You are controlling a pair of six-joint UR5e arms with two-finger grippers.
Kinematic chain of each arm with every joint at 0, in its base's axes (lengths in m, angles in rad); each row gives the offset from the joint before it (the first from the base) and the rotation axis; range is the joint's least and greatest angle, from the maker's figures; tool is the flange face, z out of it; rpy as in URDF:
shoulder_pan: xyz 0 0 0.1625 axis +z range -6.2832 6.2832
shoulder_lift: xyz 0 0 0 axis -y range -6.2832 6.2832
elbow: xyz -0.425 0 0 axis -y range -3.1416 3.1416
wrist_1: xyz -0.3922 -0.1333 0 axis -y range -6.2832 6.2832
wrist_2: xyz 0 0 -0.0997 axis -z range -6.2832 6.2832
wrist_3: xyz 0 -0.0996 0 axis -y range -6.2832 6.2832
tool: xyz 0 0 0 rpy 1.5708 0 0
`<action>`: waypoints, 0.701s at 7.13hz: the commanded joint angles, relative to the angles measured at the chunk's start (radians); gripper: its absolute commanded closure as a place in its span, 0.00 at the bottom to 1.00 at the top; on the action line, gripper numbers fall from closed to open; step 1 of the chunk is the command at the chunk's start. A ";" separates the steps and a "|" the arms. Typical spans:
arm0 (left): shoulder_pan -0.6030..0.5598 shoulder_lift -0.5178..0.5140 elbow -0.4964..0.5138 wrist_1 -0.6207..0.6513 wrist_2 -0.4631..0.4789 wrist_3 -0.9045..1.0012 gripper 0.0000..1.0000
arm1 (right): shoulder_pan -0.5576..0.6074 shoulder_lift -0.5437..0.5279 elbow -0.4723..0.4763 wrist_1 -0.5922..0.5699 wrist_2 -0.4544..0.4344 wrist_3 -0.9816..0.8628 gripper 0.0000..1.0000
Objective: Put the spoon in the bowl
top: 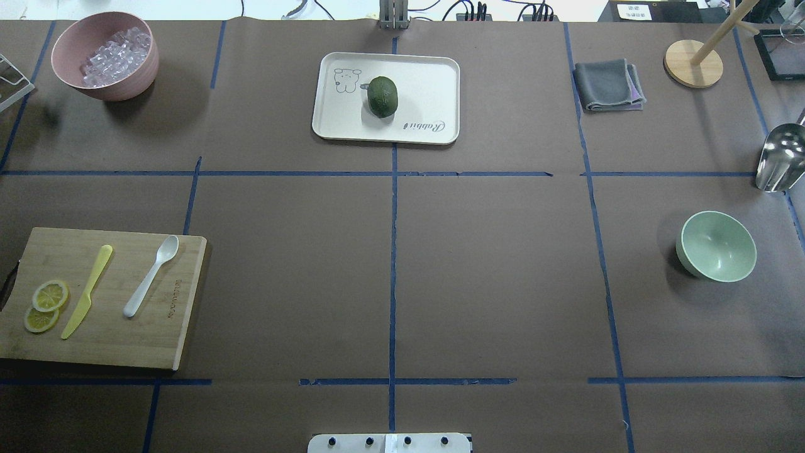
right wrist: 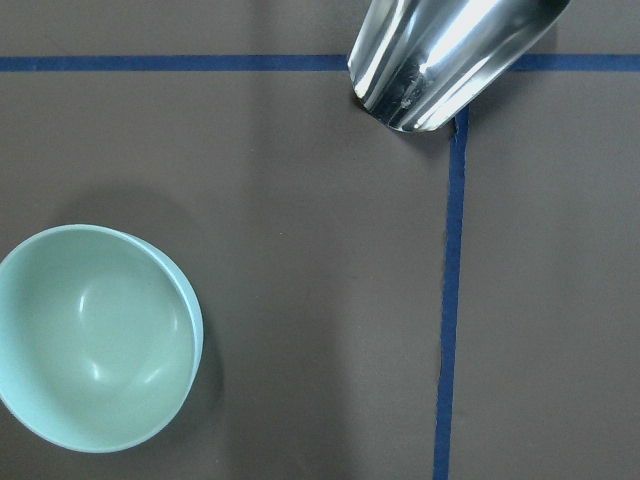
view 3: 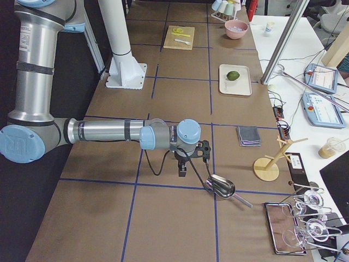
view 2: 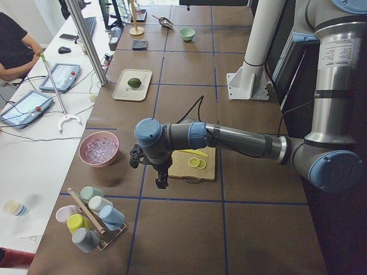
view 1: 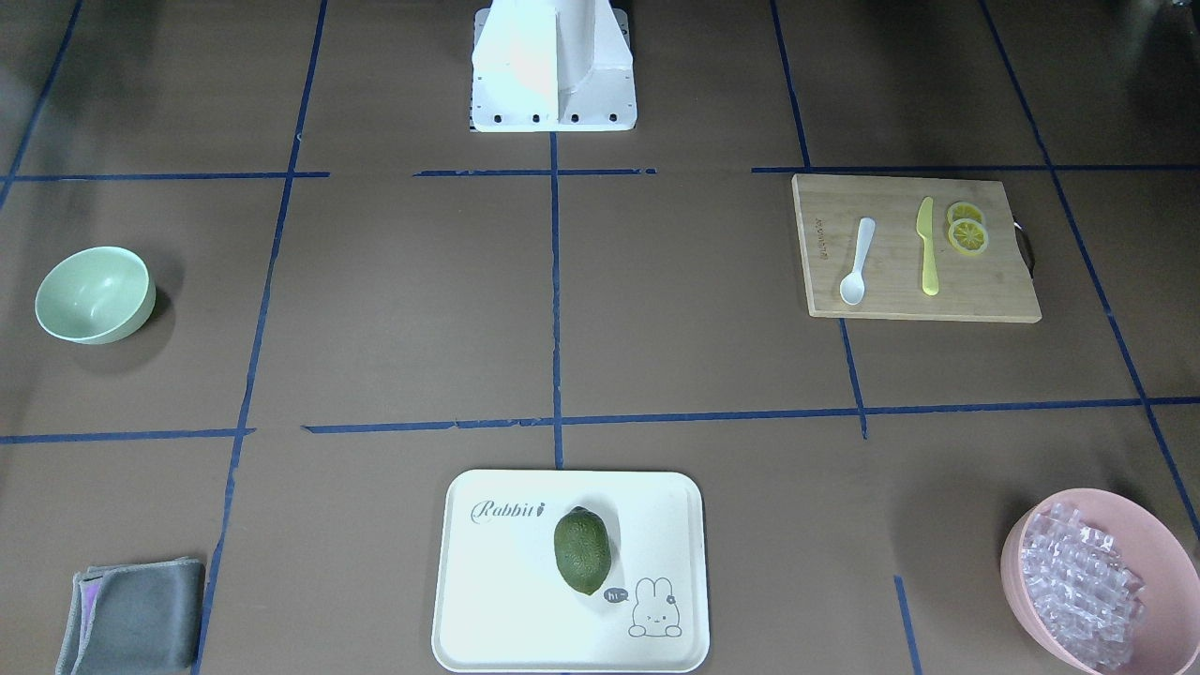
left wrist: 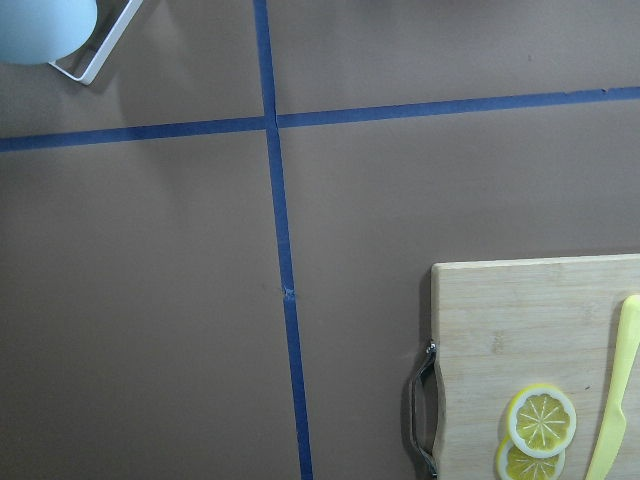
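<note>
Since the small white plastic spoon [top: 149,278] lies on the wooden cutting board [top: 126,343], well apart from the empty pale-green round bowl [top: 716,246], nothing is done yet. Whether the left gripper [view 2: 162,182] or the right gripper [view 3: 182,171] is parted or closed cannot be told.

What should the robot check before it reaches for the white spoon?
1. Spoon lies free on the cutting board: ok.
2. Yellow knife is apart from the spoon: ok.
3. Bowl is empty: ok.
4. Left end effector is open: cannot tell.
5. Right end effector is open: cannot tell.
6. Spoon shows in the left wrist view: not ok, only the board's handle end shows.
</note>
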 commanded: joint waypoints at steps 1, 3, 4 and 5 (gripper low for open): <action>0.000 -0.002 0.003 0.000 -0.008 -0.005 0.00 | 0.002 -0.002 0.017 0.023 -0.015 0.030 0.00; 0.011 -0.004 -0.015 0.005 -0.008 -0.008 0.00 | 0.001 0.000 -0.017 0.130 -0.027 0.029 0.00; 0.014 -0.005 -0.017 0.003 -0.005 -0.010 0.00 | 0.002 -0.002 -0.015 0.142 -0.029 0.026 0.00; 0.015 -0.007 -0.020 -0.003 -0.010 -0.010 0.00 | 0.002 -0.002 -0.003 0.142 -0.024 0.026 0.00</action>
